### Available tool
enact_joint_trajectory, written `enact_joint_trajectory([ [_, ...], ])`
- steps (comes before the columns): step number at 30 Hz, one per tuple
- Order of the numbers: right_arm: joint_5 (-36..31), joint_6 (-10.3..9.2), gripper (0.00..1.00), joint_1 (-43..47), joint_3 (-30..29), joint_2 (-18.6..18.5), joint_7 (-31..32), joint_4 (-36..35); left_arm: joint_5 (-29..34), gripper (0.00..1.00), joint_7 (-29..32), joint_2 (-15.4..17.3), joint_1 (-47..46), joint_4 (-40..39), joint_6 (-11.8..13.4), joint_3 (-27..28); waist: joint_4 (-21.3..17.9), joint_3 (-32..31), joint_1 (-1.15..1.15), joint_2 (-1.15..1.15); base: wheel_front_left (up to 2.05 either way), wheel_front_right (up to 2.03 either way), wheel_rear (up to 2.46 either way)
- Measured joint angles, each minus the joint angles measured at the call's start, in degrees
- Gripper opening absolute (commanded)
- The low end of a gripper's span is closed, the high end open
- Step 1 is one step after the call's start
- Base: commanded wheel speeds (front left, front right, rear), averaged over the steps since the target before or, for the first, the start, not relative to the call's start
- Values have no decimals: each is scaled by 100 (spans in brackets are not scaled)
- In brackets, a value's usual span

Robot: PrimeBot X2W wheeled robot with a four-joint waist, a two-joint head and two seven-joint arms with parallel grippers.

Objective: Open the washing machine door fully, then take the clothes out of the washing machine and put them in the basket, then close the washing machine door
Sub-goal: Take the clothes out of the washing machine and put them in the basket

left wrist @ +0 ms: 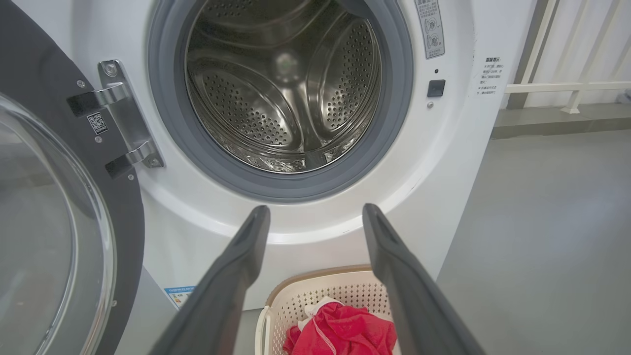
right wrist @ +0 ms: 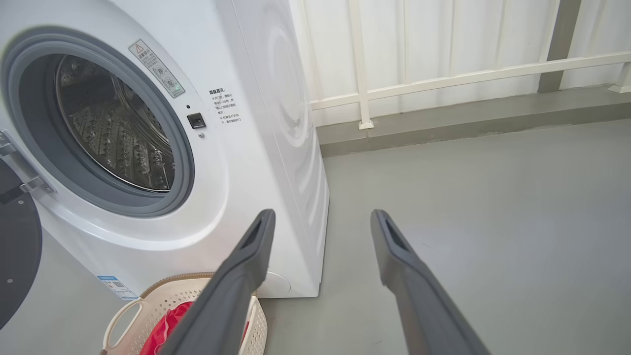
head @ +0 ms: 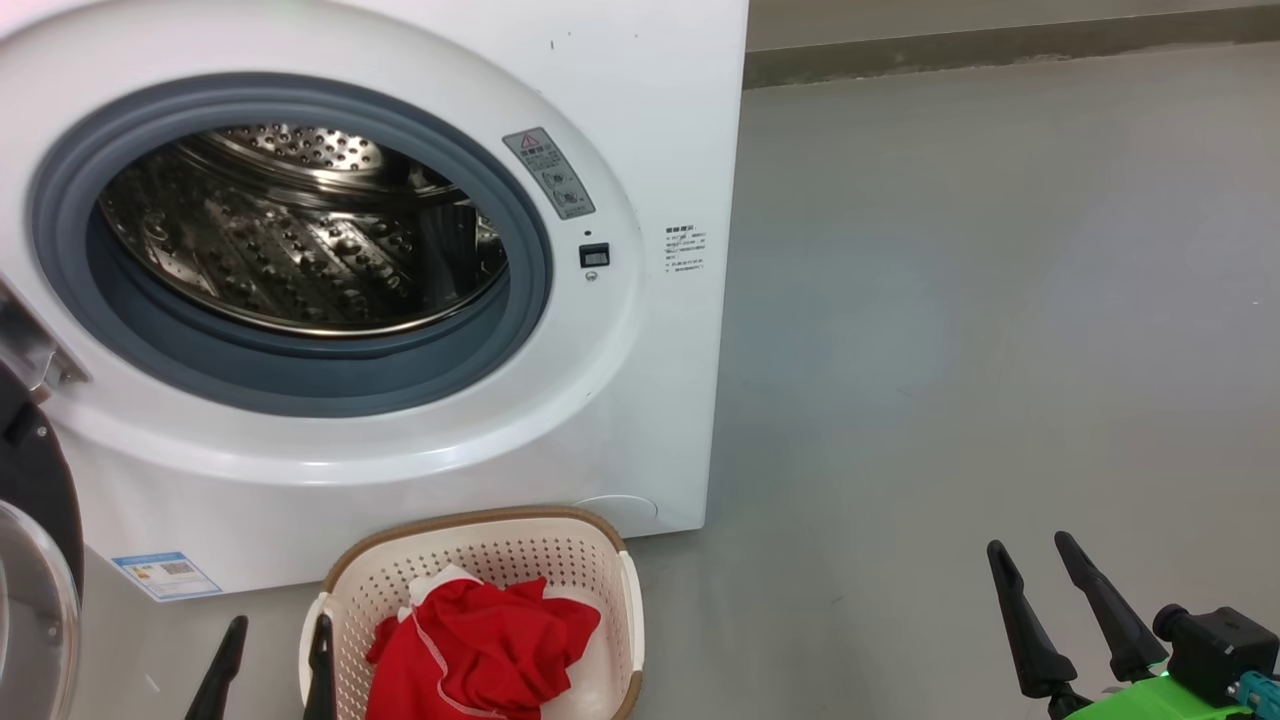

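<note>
The white washing machine (head: 640, 120) fills the left of the head view, its steel drum (head: 300, 230) showing no clothes inside. Its door (left wrist: 54, 236), black-rimmed with a clear glass bowl, hangs swung out on the left. The red and white clothes (head: 485, 645) lie in the cream basket (head: 480, 535) on the floor in front of the machine. My left gripper (head: 276, 630) is open beside the basket's left edge, holding nothing. My right gripper (head: 1030, 548) is open over bare floor at the lower right. In the left wrist view the open fingers (left wrist: 246, 246) frame the basket (left wrist: 315, 291).
Grey floor (head: 1000, 300) stretches to the right of the machine. A white railing (right wrist: 443, 79) and a low kerb run along the back wall. The door's steel hinge (left wrist: 123, 113) juts out at the machine's left.
</note>
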Motion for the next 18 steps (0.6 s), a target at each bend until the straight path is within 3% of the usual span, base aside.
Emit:
enact_joint_trajectory([
  [18,-33,0,100,0,10,1,0,-19,-98,100,0,0,0,-116,48,-93,-45,42,0,0,0,0,0],
])
